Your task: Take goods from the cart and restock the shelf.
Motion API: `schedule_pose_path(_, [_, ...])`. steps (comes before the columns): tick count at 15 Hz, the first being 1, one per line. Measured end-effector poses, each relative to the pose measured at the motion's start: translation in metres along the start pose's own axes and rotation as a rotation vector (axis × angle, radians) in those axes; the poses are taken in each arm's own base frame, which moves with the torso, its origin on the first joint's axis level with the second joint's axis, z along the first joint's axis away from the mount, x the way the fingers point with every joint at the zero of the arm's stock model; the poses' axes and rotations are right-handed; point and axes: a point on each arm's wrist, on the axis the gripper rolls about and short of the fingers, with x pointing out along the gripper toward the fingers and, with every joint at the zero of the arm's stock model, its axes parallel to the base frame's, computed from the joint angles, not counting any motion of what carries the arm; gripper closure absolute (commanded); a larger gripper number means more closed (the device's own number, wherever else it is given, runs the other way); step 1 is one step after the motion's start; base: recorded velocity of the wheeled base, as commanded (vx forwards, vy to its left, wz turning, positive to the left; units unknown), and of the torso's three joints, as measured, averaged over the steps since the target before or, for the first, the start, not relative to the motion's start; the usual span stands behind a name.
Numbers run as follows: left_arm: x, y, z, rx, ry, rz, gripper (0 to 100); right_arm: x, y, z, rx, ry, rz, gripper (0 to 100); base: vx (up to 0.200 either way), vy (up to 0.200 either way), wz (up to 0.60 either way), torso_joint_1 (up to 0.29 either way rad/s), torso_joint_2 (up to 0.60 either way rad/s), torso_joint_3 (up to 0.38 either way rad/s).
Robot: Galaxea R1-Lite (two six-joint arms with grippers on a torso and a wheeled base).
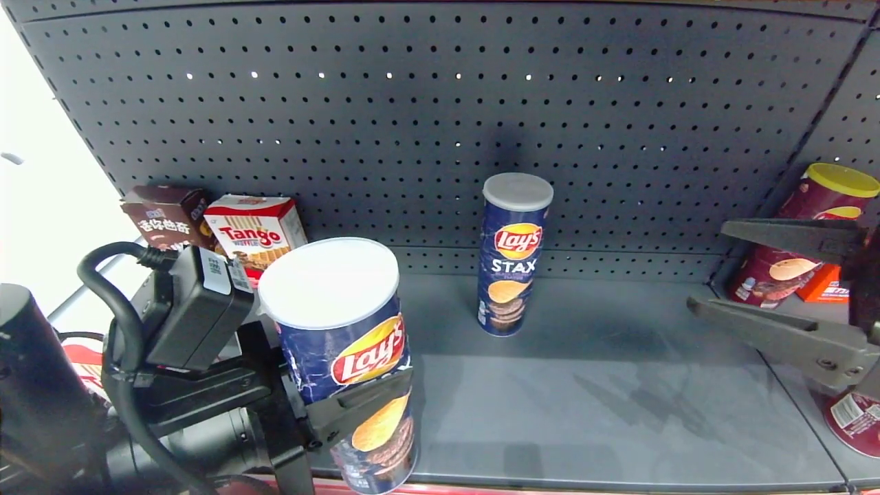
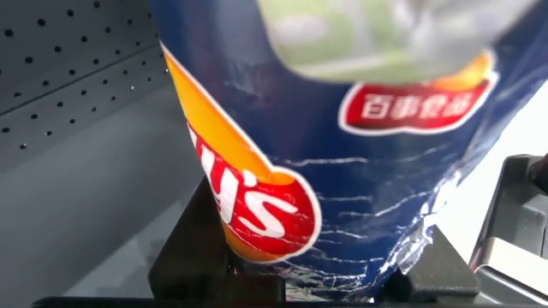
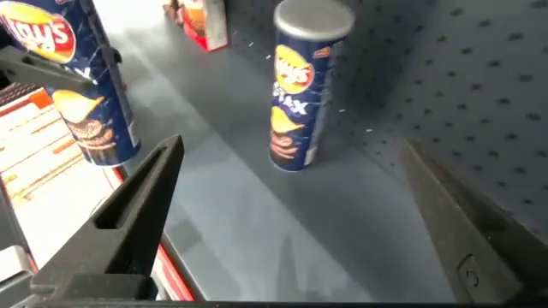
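My left gripper point(image 1: 350, 412) is shut on a blue chips can point(image 1: 344, 330) with a white lid. It holds the can upright at the front left edge of the grey shelf point(image 1: 619, 385). In the left wrist view the can point(image 2: 342, 171) sits between the dark fingers point(image 2: 193, 257). A second blue chips can point(image 1: 514, 254) stands upright near the back wall, mid-shelf. My right gripper point(image 1: 708, 268) is open at the shelf's right side with nothing in it. From the right wrist, its spread fingers point(image 3: 145, 205) frame the standing can point(image 3: 301, 94), and the held can point(image 3: 81, 85) lies farther off.
A brown box point(image 1: 168, 216) and a red-and-white wafer box point(image 1: 258, 234) stand at the back left. A maroon can with a yellow lid point(image 1: 804, 234) and an orange box point(image 1: 825, 285) are at the right. Another maroon can point(image 1: 856, 419) sits at the front right. A pegboard wall point(image 1: 440, 124) closes the back.
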Motion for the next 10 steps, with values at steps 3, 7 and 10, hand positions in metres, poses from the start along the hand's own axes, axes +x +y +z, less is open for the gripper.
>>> schedule_pose_path(3, [-0.002, 0.007, 0.0, 0.001, -0.009, -0.014, 100, 0.017, -0.001, -0.006, 0.008, 0.029, 0.023, 0, 0.0, 0.0, 0.0, 0.0, 0.0, 0.0])
schedule_pose_path(7, [-0.004, 0.016, 0.005, 0.003, -0.026, -0.004, 100, 0.037, -0.003, -0.017, 0.029, 0.08, 0.086, 0, 0.0, 0.0, 0.0, 0.0, 0.0, 0.0])
schedule_pose_path(10, [-0.002, 0.019, 0.017, 0.015, -0.064, 0.0, 100, 0.055, -0.01, -0.018, 0.037, 0.086, 0.093, 0, 0.0, 0.0, 0.0, 0.0, 0.0, 0.0])
